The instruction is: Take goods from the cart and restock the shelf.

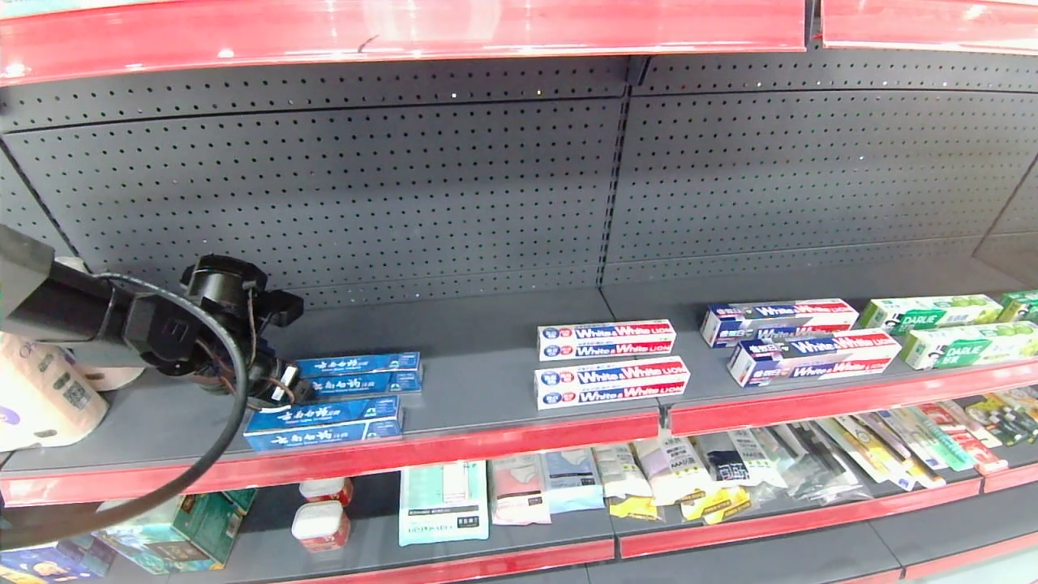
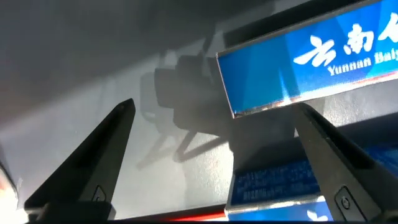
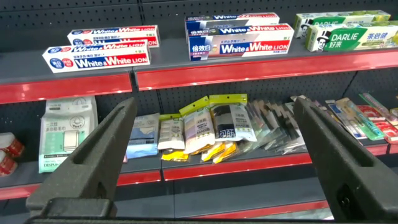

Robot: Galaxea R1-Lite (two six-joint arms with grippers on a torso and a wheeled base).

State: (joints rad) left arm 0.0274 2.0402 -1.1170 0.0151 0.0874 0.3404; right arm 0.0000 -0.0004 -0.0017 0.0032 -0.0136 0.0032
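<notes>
Chiefly shows the left gripper (image 1: 296,389) low over the grey shelf (image 1: 486,357), fingers (image 2: 102,155) spread wide and clasping nothing. Places the rear blue toothpaste box (image 1: 361,371) just beyond the fingertips and to their right, its near end turned toward the open gap; leaves contact with the fingers impossible to tell. Places the front blue toothpaste box (image 1: 324,422) just beside the same gripper on its nearer side, along the red edge strip (image 1: 454,442) of the shelf. Sets a wrapped paper roll (image 1: 40,389) to the gripper's left, at the shelf's left end. Sets two white toothpaste boxes (image 1: 608,361) well apart to the gripper's right on the same shelf, with blue-and-white toothpaste boxes (image 1: 803,345) and green toothpaste boxes (image 1: 949,328) farther right again. Shows the right gripper (image 3: 214,102) likewise spread and empty, facing the shelving from well back, with flat packets (image 3: 211,127) on the lower shelf (image 3: 249,165) straight ahead between its fingers and the white boxes ahead and higher.
</notes>
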